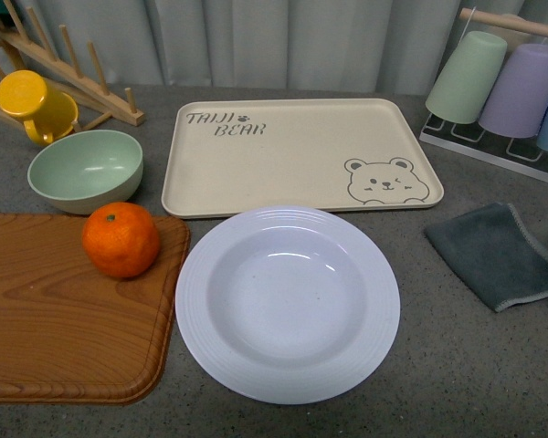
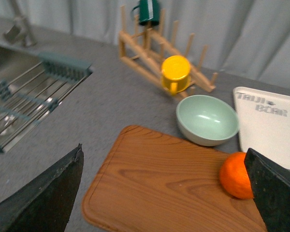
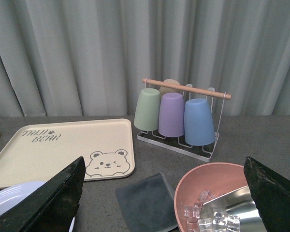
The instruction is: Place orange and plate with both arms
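The orange (image 1: 121, 239) sits on a wooden board (image 1: 64, 319), on the robot's left of the plate (image 1: 288, 303) and just short of touching its rim. The plate lies flat and empty on the table (image 1: 475, 365), with the tray (image 1: 297, 155) just beyond it.

The left pincer (image 2: 163, 150) is held back short of the board with its fingers spread wide and nothing between them. In its own view the orange (image 2: 236, 176) lies off to the plate side, close by one finger and not centred in the gap. The reach therefore probably needs a shift toward the plate before closing. The fruit is round, so no grip axis matters.

The right pincer (image 3: 164, 159) is likewise spread and empty, on the far side of the plate from the orange. Only a sliver of the plate (image 3: 19, 200) shows at the edge of its view.

The left arm looks nearer the orange, and the right arm suits the plate's opposite rim.
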